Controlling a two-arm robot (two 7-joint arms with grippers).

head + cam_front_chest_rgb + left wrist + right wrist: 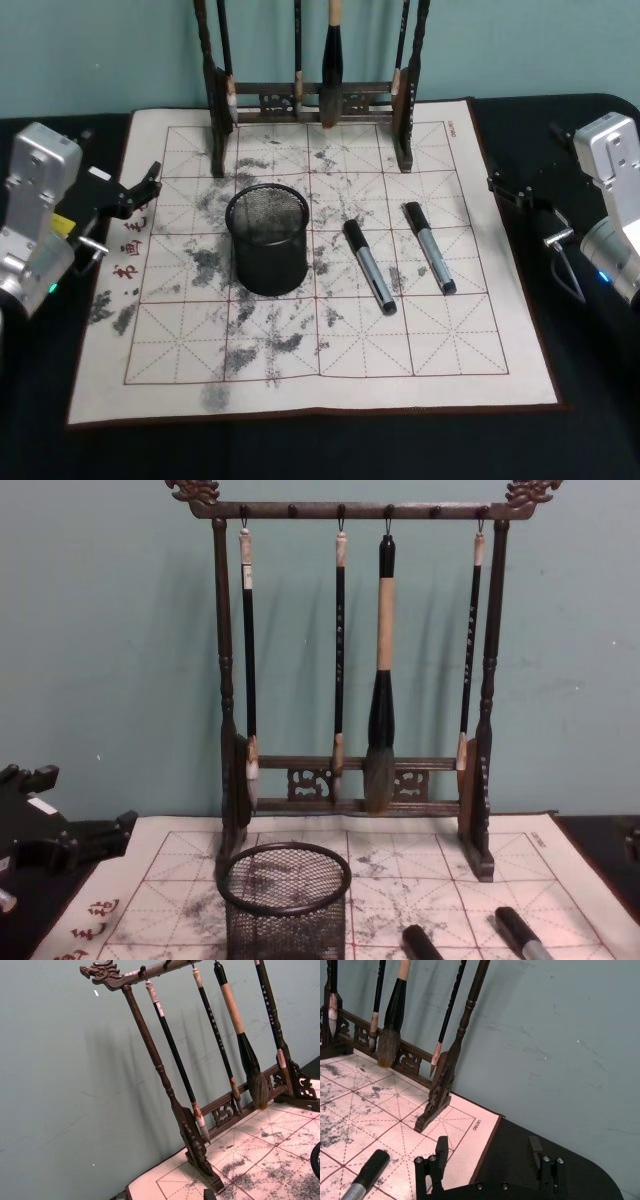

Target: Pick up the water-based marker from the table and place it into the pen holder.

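You'll find the pen holder [267, 240] is dark metal wire mesh under a smooth solid rim. The left marker [369, 266] and the right marker [429, 246] each have a matt black cap and a smooth silvery-grey barrel with a slight sheen. Under them, the practice mat [450, 340] looks pale, matt and fibrous, blotched with grey ink. The brush rack [225, 680] is dark carved wood with a low gloss. Your right gripper [488, 1145] looks like matt black plastic with bright screw heads.
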